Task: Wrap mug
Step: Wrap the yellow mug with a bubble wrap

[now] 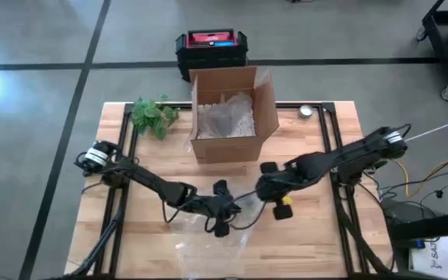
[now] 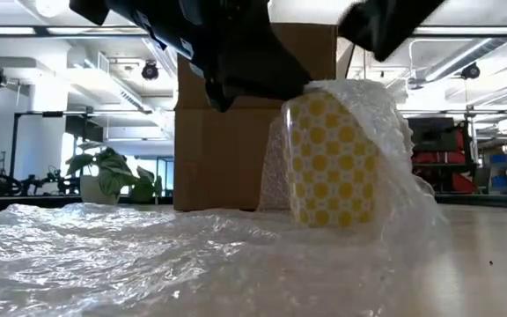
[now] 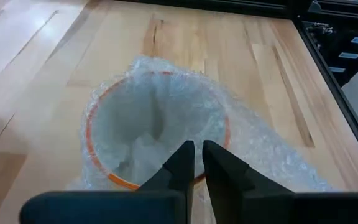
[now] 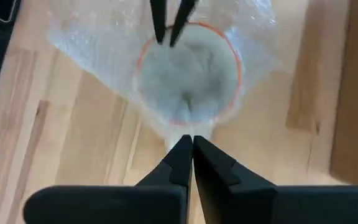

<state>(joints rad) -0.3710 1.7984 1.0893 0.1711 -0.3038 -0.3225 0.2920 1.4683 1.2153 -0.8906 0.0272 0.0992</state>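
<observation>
The bubble wrap (image 2: 148,255) lies nearest, soft, light and slippery. The left gripper (image 3: 196,163) is slightly open at the orange rim; the right gripper (image 4: 188,152) is closed and empty beside it. The mug (image 2: 333,158), upright before the cardboard box (image 1: 228,109), is judged rigid and fragile, so only the film should be held.

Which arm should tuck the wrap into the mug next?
Left, probably. Its gripper is slightly open right at the mug rim; the right gripper is empty beside the mug.
</observation>
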